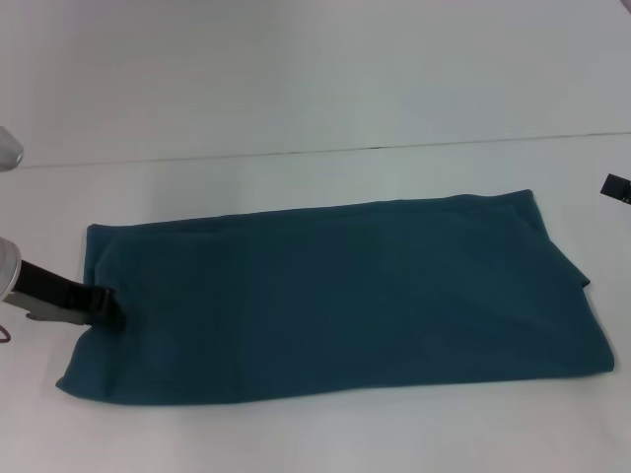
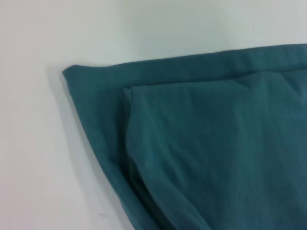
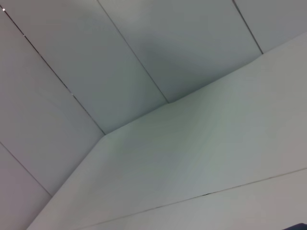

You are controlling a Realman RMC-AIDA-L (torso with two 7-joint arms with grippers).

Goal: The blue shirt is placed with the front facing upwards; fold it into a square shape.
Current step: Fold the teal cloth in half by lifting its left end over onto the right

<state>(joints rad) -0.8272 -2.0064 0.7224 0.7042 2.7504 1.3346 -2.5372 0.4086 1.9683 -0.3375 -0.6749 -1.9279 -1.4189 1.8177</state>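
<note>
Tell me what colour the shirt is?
The shirt is plain dark teal-blue; the head view shows it best.

The blue shirt [image 1: 340, 301] lies folded into a long band across the white table [image 1: 315, 99] (plain side up). The left gripper [image 1: 106, 305] touches its left edge.

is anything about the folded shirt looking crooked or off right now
Slightly. The dark teal-blue cotton shirt lies as a long band, its right-hand end slanted, with an underlayer poking out. The left gripper sits at its left edge.
</note>
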